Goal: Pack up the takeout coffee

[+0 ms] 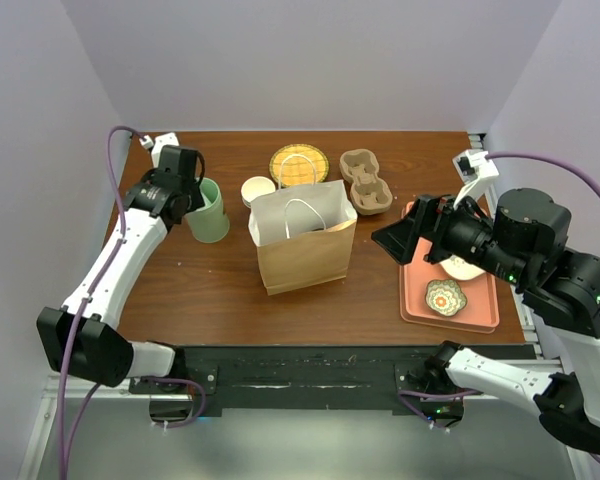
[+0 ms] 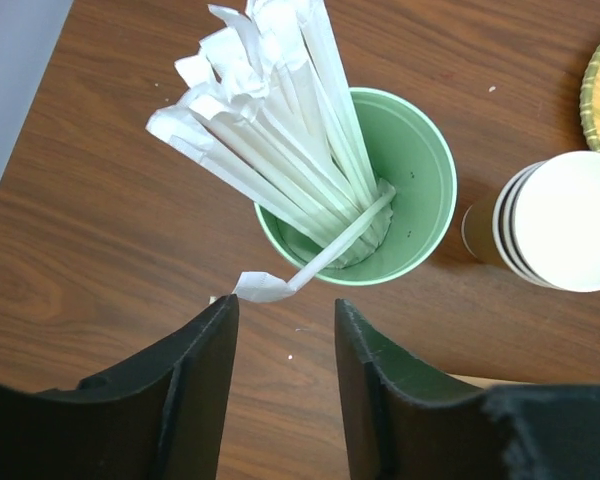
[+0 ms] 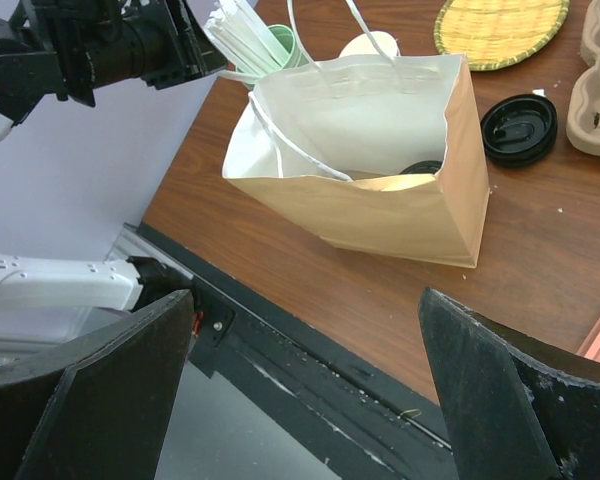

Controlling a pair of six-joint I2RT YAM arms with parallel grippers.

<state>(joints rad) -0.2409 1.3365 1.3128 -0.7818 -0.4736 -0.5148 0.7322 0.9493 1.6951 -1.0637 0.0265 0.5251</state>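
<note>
Coffee [image 3: 421, 168]: likely sitting in bag [image 3: 380, 215], rightward of left hand [image 2: 286, 303]
Left hand: at green cup, closing by wrapped sticks
Right hand [image 3: 305, 300]: gaping wide

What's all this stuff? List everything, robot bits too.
paper bag: one, brown, centre, open
bagged lid: one, black, inside bag
green cup: one, pale green, left of bag
wrapped sticks: many, white, in green cup
paper cups: one stack, white-topped, beside green cup
loose lid: one, black, on table by bag
woven mat: one, yellow, back
cup carrier: one, brown, beside mat
tray: one, pink, right
dish: one, patterned, on tray
left gripper: black, open, over green cup
right gripper: black, open, by tray
</note>
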